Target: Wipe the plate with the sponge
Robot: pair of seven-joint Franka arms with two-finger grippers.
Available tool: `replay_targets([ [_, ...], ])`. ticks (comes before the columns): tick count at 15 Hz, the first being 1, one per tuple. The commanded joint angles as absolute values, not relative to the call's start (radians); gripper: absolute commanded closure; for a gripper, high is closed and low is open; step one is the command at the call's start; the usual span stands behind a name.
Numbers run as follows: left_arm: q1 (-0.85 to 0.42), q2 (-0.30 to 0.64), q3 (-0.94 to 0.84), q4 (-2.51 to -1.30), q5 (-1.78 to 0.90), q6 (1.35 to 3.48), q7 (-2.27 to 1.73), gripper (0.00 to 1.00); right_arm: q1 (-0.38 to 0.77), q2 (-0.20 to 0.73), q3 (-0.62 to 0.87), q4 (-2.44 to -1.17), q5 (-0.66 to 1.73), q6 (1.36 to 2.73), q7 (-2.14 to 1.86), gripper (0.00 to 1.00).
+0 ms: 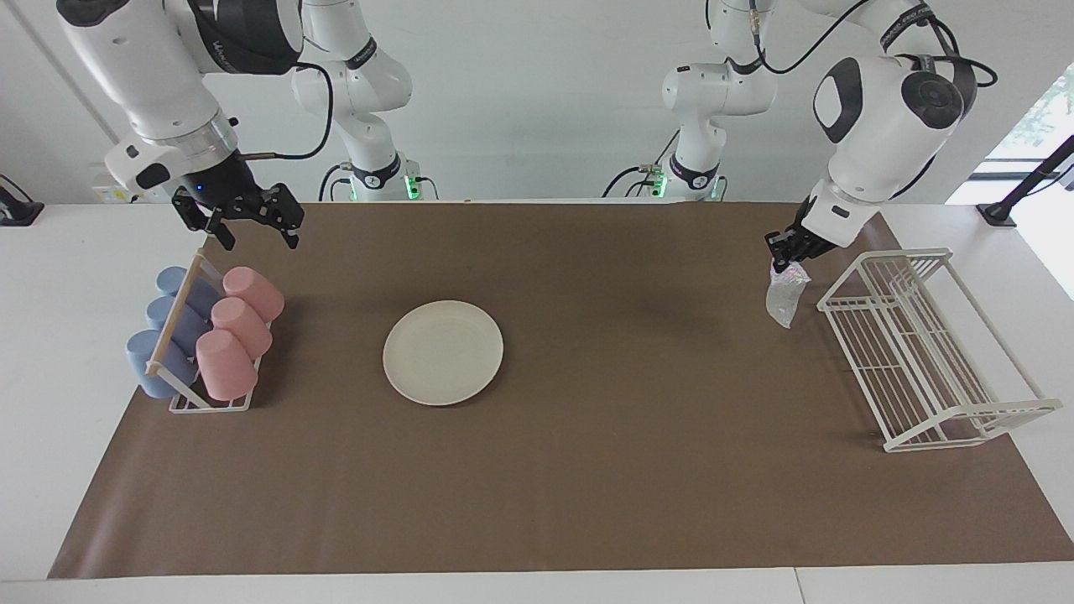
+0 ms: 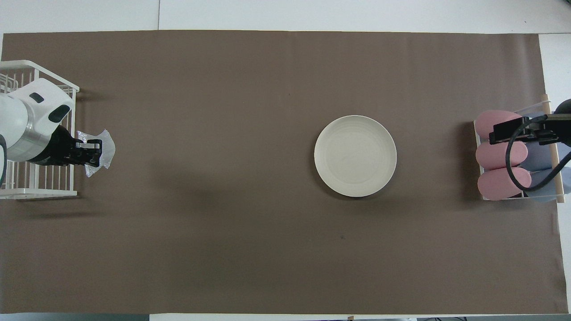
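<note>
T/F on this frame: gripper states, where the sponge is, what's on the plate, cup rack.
1. The left gripper is shut on the sponge. True.
2. The sponge rests on the plate. False: it hangs in the air beside the wire rack, at the left arm's end.
3. The right gripper holds a pink cup. False: it is open and holds nothing, above the cup rack.
4. The plate lies flat on the brown mat. True.
5. The plate carries a cup. False: nothing is on it.

Lay alone mid-mat: plate. Stood at the right arm's end: cup rack. Stood at the left arm's end: wire rack. Hung just beside the wire rack, pinched by the left gripper: sponge.
</note>
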State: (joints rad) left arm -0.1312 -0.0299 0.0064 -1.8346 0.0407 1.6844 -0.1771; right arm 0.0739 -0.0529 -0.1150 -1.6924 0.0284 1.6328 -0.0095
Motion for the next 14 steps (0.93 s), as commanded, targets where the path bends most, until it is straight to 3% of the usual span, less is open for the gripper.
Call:
replay_targets([
  [1,-0.163,0.06,0.012,-1.639,0.2,1.53,-0.201,1.0,0.061,-0.049,-0.109,-1.661,0.018,1.6,-0.025,0.0],
  [8,-0.19,0.072,0.011,-1.611,0.604,1.512,-0.189,1.0,0.071,-0.043,-0.103,-1.646,0.029,1.598,-0.025,0.0],
  [14,-0.135,0.162,0.025,-1.612,0.822,1.638,-0.112,1.0,0.074,-0.043,-0.1,-1.644,0.029,1.6,-0.018,0.0],
])
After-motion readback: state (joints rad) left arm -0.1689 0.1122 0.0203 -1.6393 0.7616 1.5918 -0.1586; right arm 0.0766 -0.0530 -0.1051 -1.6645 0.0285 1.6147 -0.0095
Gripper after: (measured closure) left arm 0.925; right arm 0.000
